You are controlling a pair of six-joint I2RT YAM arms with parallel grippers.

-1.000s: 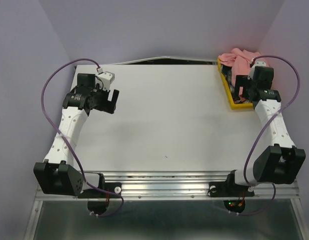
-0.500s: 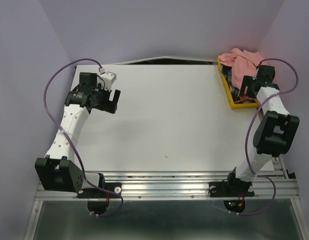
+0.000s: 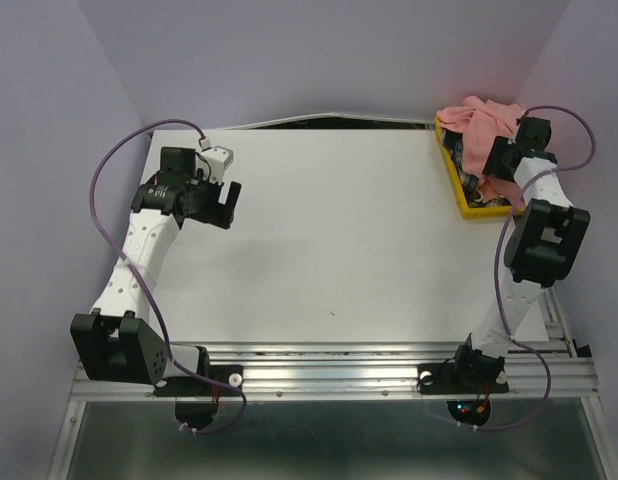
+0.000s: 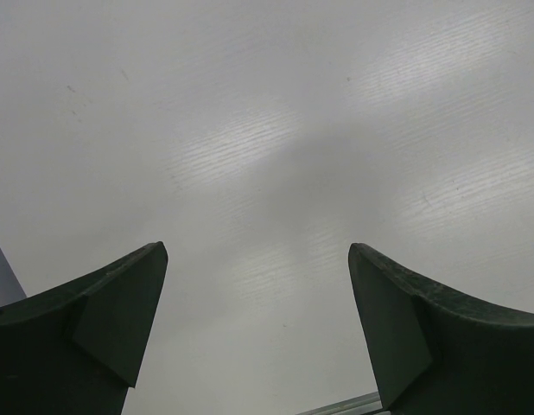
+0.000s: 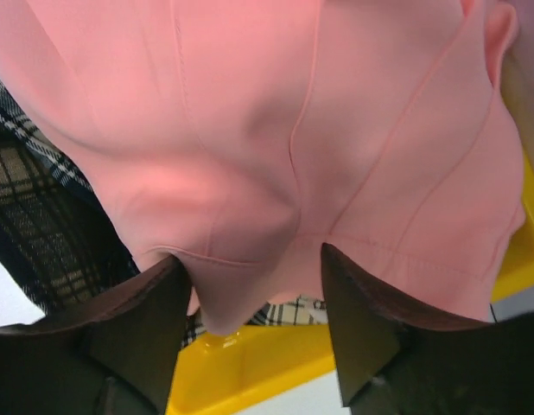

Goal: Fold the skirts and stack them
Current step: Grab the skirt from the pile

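1. My left claw (image 4: 257, 251) hung wide open over the bare bench (image 4: 250, 104), holding nothing.
2. My right claw (image 5: 257, 255) was closing, fingers straddling a hanging fold of the pink skirt (image 5: 276, 112).
3. That skirt lay over the plaid skirt (image 5: 34, 207) in the yellow tray (image 5: 250, 367), at the bench's far right corner.

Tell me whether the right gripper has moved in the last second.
Yes. Against the yellow tray, the right gripper has shifted toward the tray's far end, over the pink skirt.
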